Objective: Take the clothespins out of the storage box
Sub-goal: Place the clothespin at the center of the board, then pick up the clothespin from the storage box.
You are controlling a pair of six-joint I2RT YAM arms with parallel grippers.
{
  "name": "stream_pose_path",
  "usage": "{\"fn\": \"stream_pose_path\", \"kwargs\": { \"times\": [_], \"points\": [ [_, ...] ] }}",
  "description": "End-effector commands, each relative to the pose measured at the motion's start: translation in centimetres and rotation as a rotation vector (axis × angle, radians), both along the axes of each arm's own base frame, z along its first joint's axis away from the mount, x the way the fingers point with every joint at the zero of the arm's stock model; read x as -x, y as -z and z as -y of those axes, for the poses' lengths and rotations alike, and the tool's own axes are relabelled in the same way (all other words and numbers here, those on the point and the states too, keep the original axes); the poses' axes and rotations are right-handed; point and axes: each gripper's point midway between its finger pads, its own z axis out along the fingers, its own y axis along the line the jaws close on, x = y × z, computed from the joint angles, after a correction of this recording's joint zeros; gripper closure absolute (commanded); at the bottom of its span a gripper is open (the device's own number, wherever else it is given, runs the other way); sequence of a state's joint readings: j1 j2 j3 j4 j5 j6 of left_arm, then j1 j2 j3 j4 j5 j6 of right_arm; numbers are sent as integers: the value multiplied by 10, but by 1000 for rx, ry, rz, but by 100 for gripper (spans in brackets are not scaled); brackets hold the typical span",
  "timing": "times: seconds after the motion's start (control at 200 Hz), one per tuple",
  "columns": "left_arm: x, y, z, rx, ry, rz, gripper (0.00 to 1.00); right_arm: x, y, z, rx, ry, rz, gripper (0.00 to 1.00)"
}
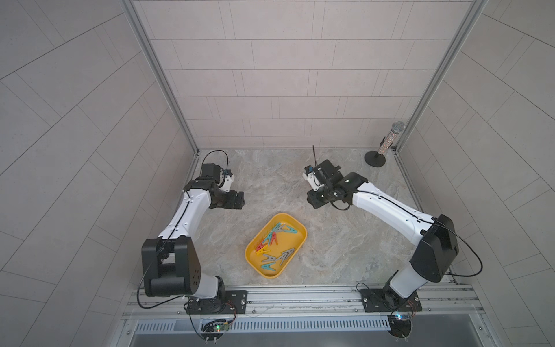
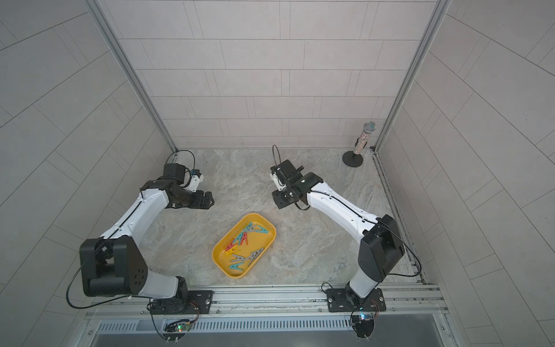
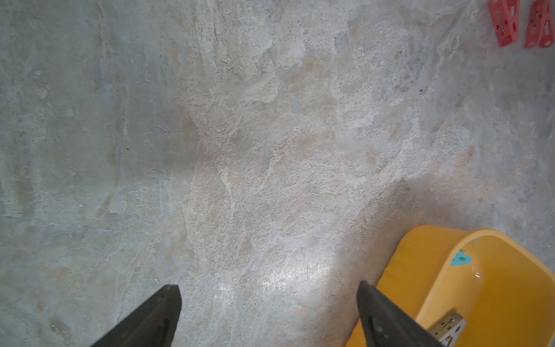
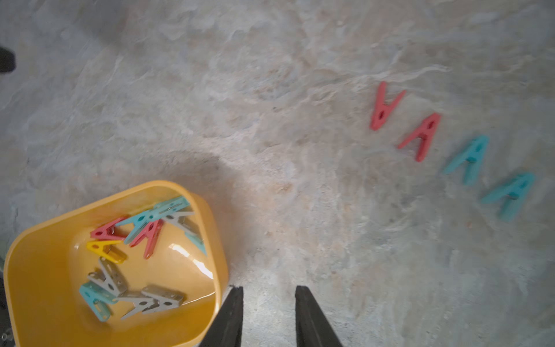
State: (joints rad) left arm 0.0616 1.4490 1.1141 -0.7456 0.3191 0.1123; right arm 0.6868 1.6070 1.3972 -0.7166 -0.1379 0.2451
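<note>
Marbled grey tabletop (image 1: 270, 180), tiled booth. Storage box (image 1: 297, 243) sits mid-table between both arms, so either can reach it. Most clothespins (image 4: 144, 237) are piled inside. Four pegs (image 4: 422, 136) lie outside in a row, reds then teals, probably colour-sorted. Left gripper (image 3: 267, 287) is wide open and empty. Right gripper (image 4: 267, 290) is slightly open and empty, just beside the box rim.
</note>
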Motion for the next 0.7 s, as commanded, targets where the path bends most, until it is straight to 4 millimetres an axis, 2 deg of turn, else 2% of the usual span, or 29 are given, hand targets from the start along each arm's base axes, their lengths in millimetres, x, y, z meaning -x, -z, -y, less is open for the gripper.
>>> {"fn": "stream_pose_path", "kwargs": {
  "times": [0.0,0.15,0.34,0.475,0.695],
  "points": [
    [0,-6,-7,-24,-19,19,1,21,1,-25,-31,-50,49,67],
    [-2,-5,-10,-39,-33,19,1,56,32,-62,-44,-134,29,67],
    [-2,-5,-11,-41,-38,21,1,86,70,-100,23,-222,-17,67],
    [-2,-5,-11,-43,-39,21,1,91,91,-121,63,-250,-29,67],
    [-1,-7,-13,-47,-44,30,1,86,119,-132,98,-223,-74,68]
  ]
}}
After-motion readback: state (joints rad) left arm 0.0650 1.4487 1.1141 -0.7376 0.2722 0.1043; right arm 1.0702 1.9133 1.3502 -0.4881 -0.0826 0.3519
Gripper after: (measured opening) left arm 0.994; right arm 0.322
